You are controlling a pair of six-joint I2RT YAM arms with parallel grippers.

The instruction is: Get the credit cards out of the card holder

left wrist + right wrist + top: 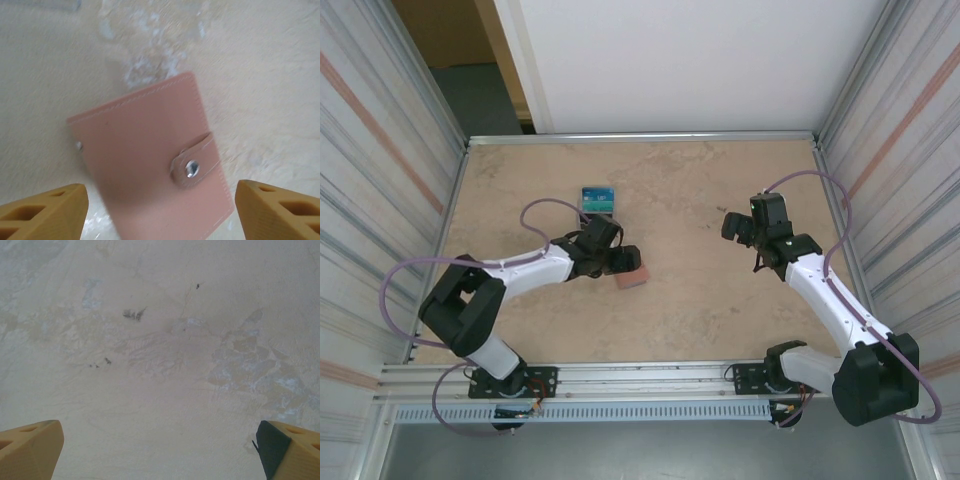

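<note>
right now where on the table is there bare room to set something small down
Widest free patch: the middle of the table, between the card holder and the right gripper. Also bare: the far right corner and the near strip along the rail. Crowded: left of centre, where the left gripper, the holder and the dark card stand sit close.

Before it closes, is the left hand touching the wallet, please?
No. In the left wrist view, the left hand is open above the wallet, its fingers still clear of it.

Beige marbled table (710, 300), 2 corrugated walls (380, 120) (silvery), white panel (670, 60)
</note>
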